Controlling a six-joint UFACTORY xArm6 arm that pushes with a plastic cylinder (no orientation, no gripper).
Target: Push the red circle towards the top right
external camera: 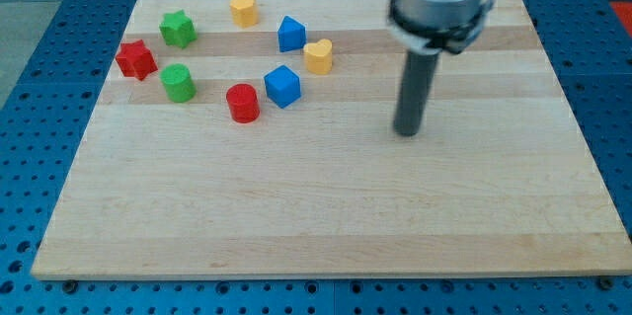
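Observation:
The red circle (242, 103) is a short red cylinder standing on the wooden board (326, 216), left of centre. A blue cube (282, 86) sits just to its upper right, nearly touching it. My tip (407, 132) rests on the board well to the right of the red circle, roughly a quarter of the board's width away, and touches no block. The dark rod rises from it to the grey arm head at the view's top.
A green circle (178, 83) is left of the red circle. A red star (135, 59), a green star (178, 29), a yellow hexagon (243, 8), a blue triangular block (290, 35) and a yellow heart (318, 56) lie across the upper left.

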